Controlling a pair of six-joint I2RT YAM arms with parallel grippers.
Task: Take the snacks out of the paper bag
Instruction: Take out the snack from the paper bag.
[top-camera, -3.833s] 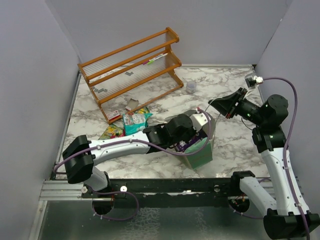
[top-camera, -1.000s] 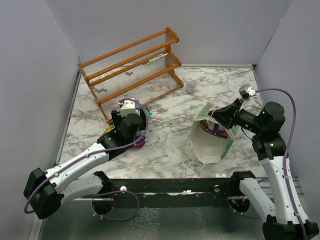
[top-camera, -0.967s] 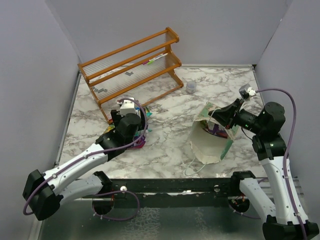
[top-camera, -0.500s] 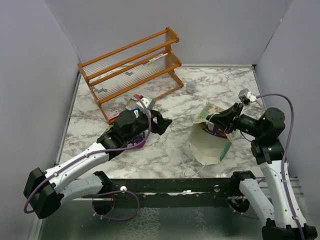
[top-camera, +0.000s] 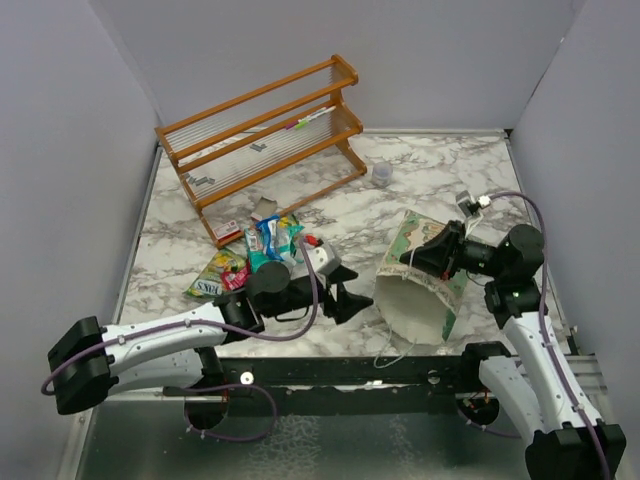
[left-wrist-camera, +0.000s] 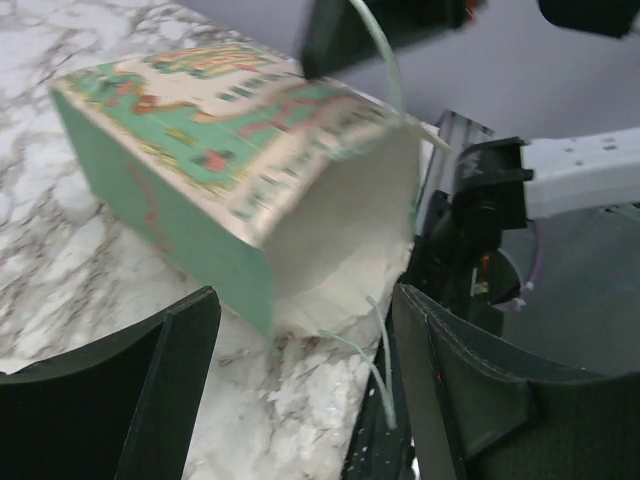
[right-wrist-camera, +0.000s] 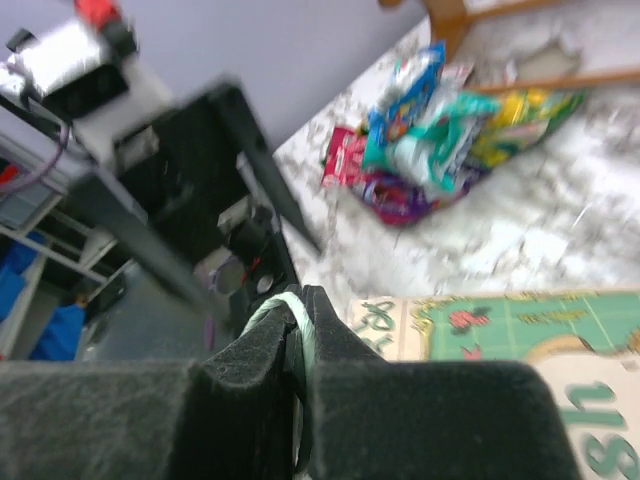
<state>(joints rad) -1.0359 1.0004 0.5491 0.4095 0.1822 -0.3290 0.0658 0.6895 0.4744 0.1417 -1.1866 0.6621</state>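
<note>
The paper bag (top-camera: 412, 300) is seen lying tipped on its side at the right of the marble table (top-camera: 450, 170), towards the near edge. Its printed mint-green panel is turned upward, and its open mouth, cream inside, is aimed to the left and near. One thin white string handle (top-camera: 385, 346) is trailed loosely from the mouth towards the near edge of the table. Whether the lower lip of the mouth is resting on the marble or raised just off it cannot be told.

The bag is gripped at its upper far rim by the right gripper (top-camera: 408, 258). In the right wrist view the fingers are pressed tightly together on a pale looped strand at the edge of the bag.

The left gripper (top-camera: 352, 292) is held well above the table just to the left of the bag's mouth and pointed into it. Its fingers (left-wrist-camera: 120, 400) are spread wide, with nothing caught between them.

The snacks (top-camera: 255, 250) are heaped on the table further left, well apart from the bag and just near of the wooden rack (top-camera: 260, 135). Teal, green-yellow, pink-red and purple packets can be made out, and the near side of the heap is partly covered by the left arm.

A small grey cup (top-camera: 383, 173) is stood on the far part of the table, right of the rack.
</note>
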